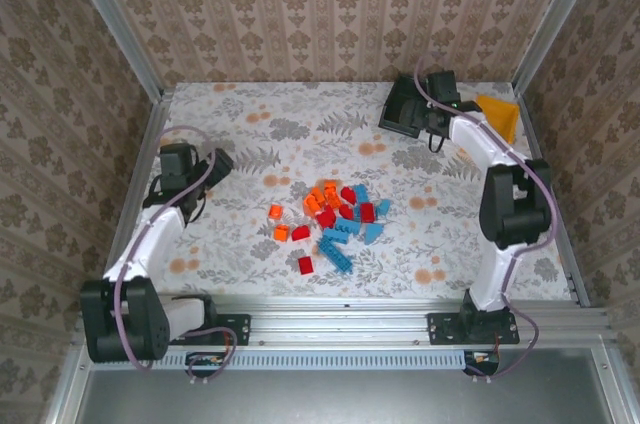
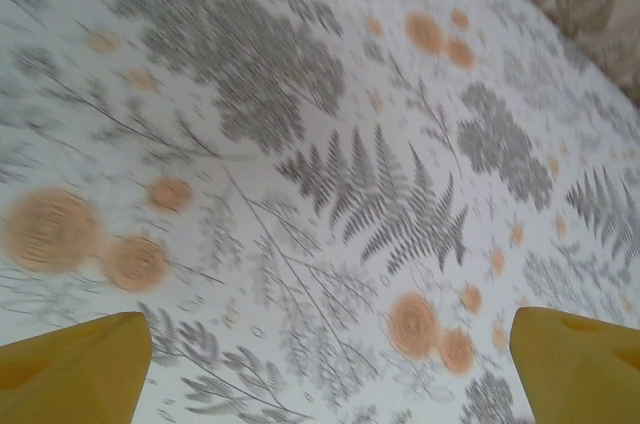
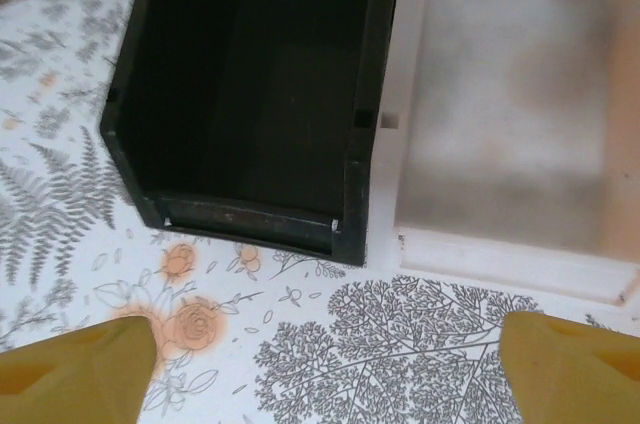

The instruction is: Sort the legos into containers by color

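On flowery table (image 1: 250,134), between arms: small red, orange, blue plastic legos (image 1: 335,219). Probably light, stiff, slippery; best pinched across flat sides. Left pincer (image 2: 328,329), right pincer (image 3: 325,329) spread, empty.

We see a floral surface (image 1: 240,144); legos (image 1: 335,219) lie scattered mid-frame; black bin (image 3: 270,94), white bin (image 3: 510,94) and orange bin (image 1: 498,116) sit upper right.

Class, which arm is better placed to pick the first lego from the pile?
Probably left. The left pincer hangs open nearer the legos; the right pincer is off at the black bin.
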Controlling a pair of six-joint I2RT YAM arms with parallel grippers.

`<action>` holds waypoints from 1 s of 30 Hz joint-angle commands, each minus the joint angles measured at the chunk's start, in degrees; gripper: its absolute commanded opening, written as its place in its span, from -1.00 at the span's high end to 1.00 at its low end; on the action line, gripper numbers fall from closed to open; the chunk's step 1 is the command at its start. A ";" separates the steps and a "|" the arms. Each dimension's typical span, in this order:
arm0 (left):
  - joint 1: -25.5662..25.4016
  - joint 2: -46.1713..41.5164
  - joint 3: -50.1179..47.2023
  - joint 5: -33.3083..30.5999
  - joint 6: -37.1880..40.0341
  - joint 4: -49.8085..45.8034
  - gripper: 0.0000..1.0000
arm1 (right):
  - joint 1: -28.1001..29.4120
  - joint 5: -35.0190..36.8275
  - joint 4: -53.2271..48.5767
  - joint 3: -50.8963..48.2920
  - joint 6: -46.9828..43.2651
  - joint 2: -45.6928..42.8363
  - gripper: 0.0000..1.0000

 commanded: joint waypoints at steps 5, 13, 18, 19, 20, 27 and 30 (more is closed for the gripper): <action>-4.49 4.03 5.33 6.59 2.91 -0.80 -0.89 | -0.63 8.80 -11.24 13.96 2.44 9.21 -0.67; -5.79 4.49 4.64 7.81 2.45 0.35 -0.90 | -0.64 9.17 -14.85 25.52 2.31 21.11 -0.29; -6.32 3.98 4.35 7.56 2.57 0.45 -0.90 | -0.38 7.68 -13.86 27.24 1.85 22.84 0.11; -6.38 3.88 4.39 7.48 2.51 0.44 -0.91 | -0.08 7.30 -13.58 27.16 1.29 22.84 0.20; -6.46 3.71 4.39 7.32 2.67 0.36 -0.91 | 0.42 7.50 -13.44 27.12 0.67 22.84 0.29; -6.52 2.07 4.44 6.51 2.72 -0.50 -0.92 | 7.30 10.89 -11.49 23.62 -1.75 20.11 0.73; -6.53 0.60 3.76 5.81 2.54 -0.96 -0.92 | 12.06 14.19 -9.55 19.17 -0.07 16.66 0.76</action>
